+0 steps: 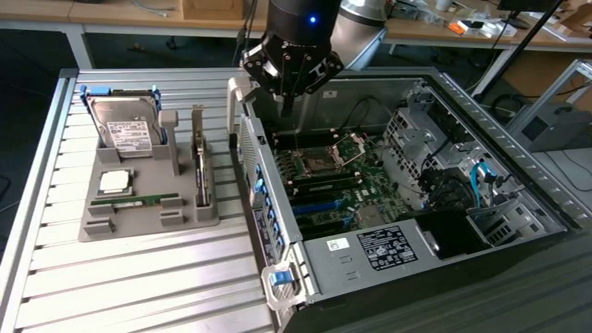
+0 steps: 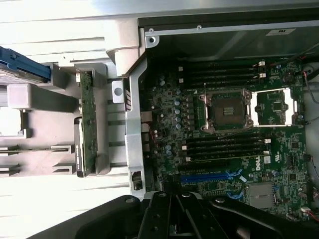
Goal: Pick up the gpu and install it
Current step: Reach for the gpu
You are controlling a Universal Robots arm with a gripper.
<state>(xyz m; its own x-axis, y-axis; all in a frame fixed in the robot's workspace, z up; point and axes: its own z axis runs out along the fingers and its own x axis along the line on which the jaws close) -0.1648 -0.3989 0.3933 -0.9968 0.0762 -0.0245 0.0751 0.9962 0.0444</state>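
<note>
The gpu stands edge-on in a slot of the grey holder, a thin dark card with a silver bracket at its far end. In the wrist view the gpu is a narrow green-edged strip beside the case wall. My gripper hangs over the open computer case, just inside its wall on the holder's side. It is to the exterior view's right of the gpu and well apart from it. The black fingers are shut together with nothing between them.
The holder also carries a silver hard drive, a square processor and a thin memory stick. Inside the case lie the motherboard, an open processor socket and a blue card slot. Cables and drive bays crowd the exterior view's right.
</note>
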